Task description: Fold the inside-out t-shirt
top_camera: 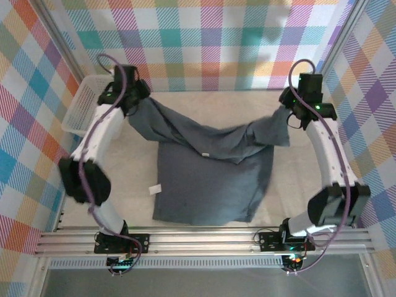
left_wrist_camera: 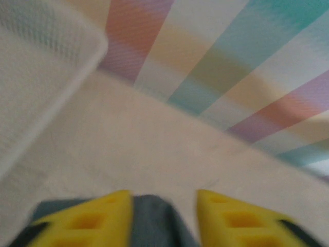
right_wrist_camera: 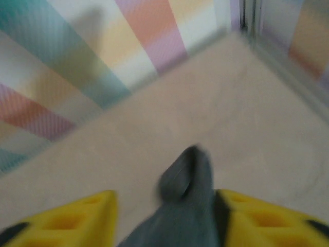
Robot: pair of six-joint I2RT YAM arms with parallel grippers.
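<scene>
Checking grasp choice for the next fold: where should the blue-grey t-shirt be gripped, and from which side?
Probably the two near corners of the t-shirt: left fingers on the left corner, right fingers on the right corner, coming down from above the near edge. That edge lies flat and straight on the table, while the far part is bunched and drawn out toward both arms.

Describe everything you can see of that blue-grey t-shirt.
The t-shirt is plain blue-grey, soft, wrinkled cloth with a white label at its left edge. Its near part lies flat on the table. Two far corners are raised toward the back, each between the parted fingers of the left end effector and right end effector.
</scene>
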